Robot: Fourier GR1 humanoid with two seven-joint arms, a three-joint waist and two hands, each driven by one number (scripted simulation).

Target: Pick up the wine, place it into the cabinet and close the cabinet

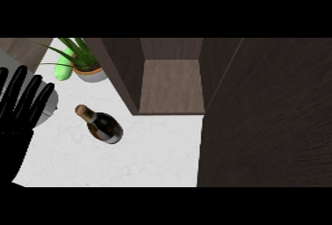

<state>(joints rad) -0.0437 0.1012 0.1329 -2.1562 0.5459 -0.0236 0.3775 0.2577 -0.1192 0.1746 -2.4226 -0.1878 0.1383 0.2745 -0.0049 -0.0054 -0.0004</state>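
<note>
the dark glass wine bottle (pixel 102 125) stands on the white marble worktop (pixel 149 162) before the open dark wooden cabinet (pixel 170 88). left hand (pixel 23 105) rests open, fingers up; the right is unseen. best grasped round its body, kept upright.

A: The white counter (pixel 149 154) is lit evenly and brightly, no glare seen.
B: Agreed. The cabinet (pixel 172 85) inside is kept dim, and only faint shadow is cast beside the bottle (pixel 102 126).
</note>
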